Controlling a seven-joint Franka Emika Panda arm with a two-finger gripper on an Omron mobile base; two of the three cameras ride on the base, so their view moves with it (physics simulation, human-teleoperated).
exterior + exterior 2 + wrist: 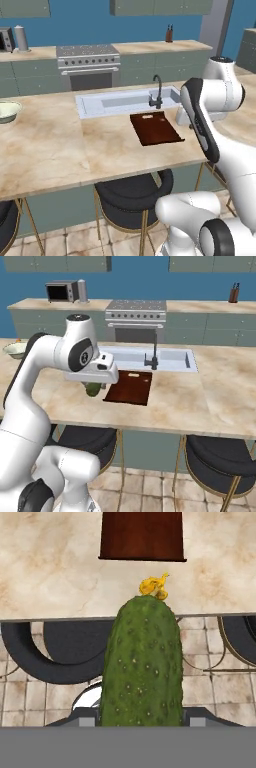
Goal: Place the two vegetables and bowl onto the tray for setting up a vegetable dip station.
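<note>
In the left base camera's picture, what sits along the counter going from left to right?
Bowl → sink → tray → the robot's white arm.

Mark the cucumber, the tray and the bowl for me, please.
cucumber (142, 667): hand view, middle of its bumpy green body, between the pincer tips.
tray (156, 129): left base view, bare centre of its dark surface.
bowl (7, 111): left base view, its pale outer wall at the frame's left edge.
</note>
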